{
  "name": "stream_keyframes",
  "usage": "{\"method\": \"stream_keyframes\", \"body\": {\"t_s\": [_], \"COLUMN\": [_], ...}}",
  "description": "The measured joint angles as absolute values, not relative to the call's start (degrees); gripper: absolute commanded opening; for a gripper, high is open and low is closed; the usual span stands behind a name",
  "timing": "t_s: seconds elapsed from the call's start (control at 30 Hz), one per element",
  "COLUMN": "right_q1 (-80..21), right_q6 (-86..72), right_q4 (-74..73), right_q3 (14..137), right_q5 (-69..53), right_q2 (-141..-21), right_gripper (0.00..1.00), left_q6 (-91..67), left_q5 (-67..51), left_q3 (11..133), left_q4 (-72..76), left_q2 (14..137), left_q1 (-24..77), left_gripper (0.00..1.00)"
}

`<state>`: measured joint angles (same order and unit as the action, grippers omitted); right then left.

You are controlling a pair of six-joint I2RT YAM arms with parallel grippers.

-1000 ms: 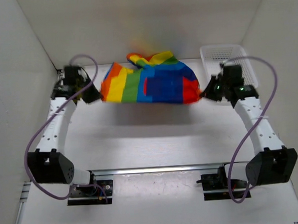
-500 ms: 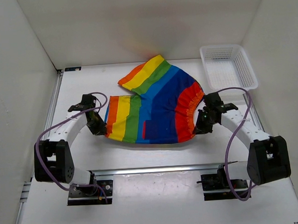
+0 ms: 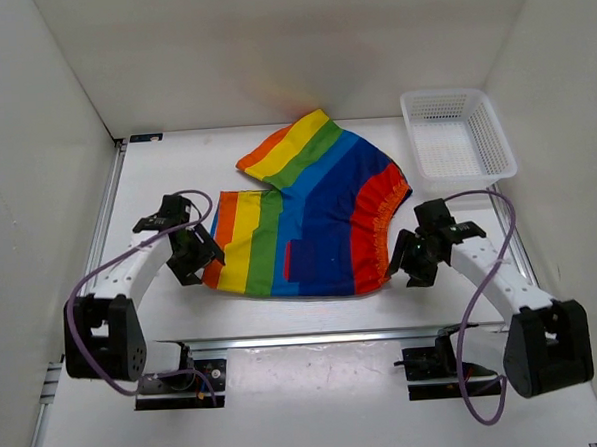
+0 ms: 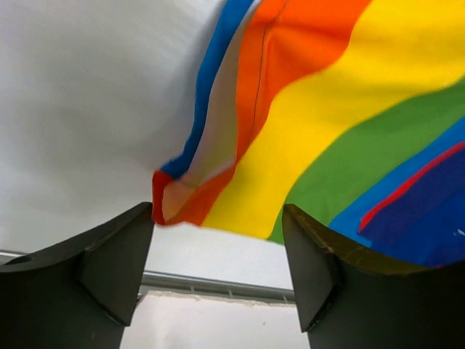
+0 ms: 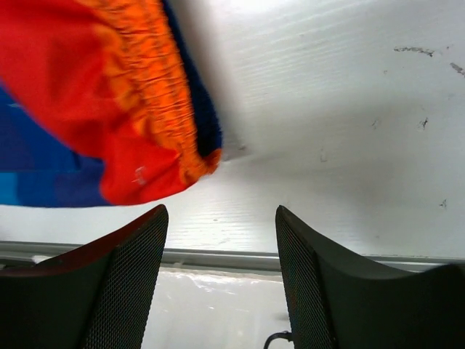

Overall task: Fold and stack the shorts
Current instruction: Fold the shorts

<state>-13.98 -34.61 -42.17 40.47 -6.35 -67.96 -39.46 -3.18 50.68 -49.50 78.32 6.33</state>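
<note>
The rainbow-striped shorts (image 3: 308, 218) lie spread flat on the white table, waistband to the right, two legs to the left and back. My left gripper (image 3: 202, 261) sits just off the near leg's hem corner (image 4: 171, 200), open and holding nothing. My right gripper (image 3: 406, 260) is beside the near end of the orange-red waistband (image 5: 156, 116), also open, with only bare table between its fingers. The dark blue pocket (image 3: 321, 262) faces up near the front edge of the shorts.
A white mesh basket (image 3: 457, 135) stands at the back right corner. White walls close in the table on three sides. An aluminium rail (image 3: 315, 338) runs along the near edge by the arm bases.
The shorts were held stretched in the air between both grippers, then laid down on the table. Both grippers have let go, opened and drawn back toward the near edge.
</note>
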Motion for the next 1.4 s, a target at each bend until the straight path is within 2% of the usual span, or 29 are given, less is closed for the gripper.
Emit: {"method": "stream_keyframes", "body": {"t_s": [0.17, 0.5, 0.67, 0.8, 0.83, 0.9, 0.93, 0.97, 1.0, 1.13, 1.23, 1.4], "right_q1": [-13.98, -13.98, -13.98, -14.2, -14.31, -14.39, -14.39, -14.44, -14.44, -14.44, -14.55, -14.66], "right_q6": [-36.6, -38.87, -39.62, -40.42, -40.64, -40.97, -41.34, -41.82, -42.48, -43.13, -42.04, -36.99], "right_q4": [-40.99, -33.39, -29.74, -27.35, -26.74, -25.43, -24.86, -24.16, -23.51, -24.14, -29.08, -38.63], "right_q3": [39.33, 35.57, 33.85, 32.95, 32.73, 32.14, 31.83, 31.51, 31.18, 31.99, 37.5, 59.2], "right_q5": [-6.63, -10.44, -10.94, -11.11, -11.11, -11.16, -11.2, -11.22, -11.18, -10.24, -8.01, -3.79], "right_q2": [-61.76, -67.48, -68.14, -69.65, -70.0, -70.35, -70.43, -70.57, -70.7, -70.74, -69.28, -66.0], "right_gripper": [0.69, 0.64, 0.54, 0.48, 0.46, 0.32, 0.25, 0.1, 0.02, 0.0, 0.0, 0.0], "left_q6": [-43.18, -46.68, -48.58, -49.6, -49.8, -49.98, -49.87, -49.69, -49.6, -49.04, -47.92, -44.8], "left_q5": [-4.03, -4.38, -3.99, -2.94, -2.66, -2.11, -2.0, -1.85, -1.85, -1.85, -1.74, -0.51], "left_q3": [46.39, 42.57, 41.5, 43.81, 44.58, 46.09, 46.74, 47.31, 47.75, 49.8, 55.29, 75.75], "left_q4": [-50.76, -49.01, -46.61, -46.24, -45.93, -45.1, -44.8, -44.6, -44.51, -45.34, -48.99, -56.29], "left_q2": [72.51, 78.11, 81.06, 85.19, 86.0, 87.64, 88.25, 88.77, 89.14, 89.34, 88.07, 84.16], "left_q1": [6.5, 6.94, 7.05, 7.55, 7.73, 7.9, 8.1, 8.29, 8.4, 8.49, 8.51, 8.82], "left_gripper": [0.85, 0.85, 0.72, 0.43, 0.25, 0.1, 0.1, 0.1, 0.1, 0.1, 0.1, 0.1]}}
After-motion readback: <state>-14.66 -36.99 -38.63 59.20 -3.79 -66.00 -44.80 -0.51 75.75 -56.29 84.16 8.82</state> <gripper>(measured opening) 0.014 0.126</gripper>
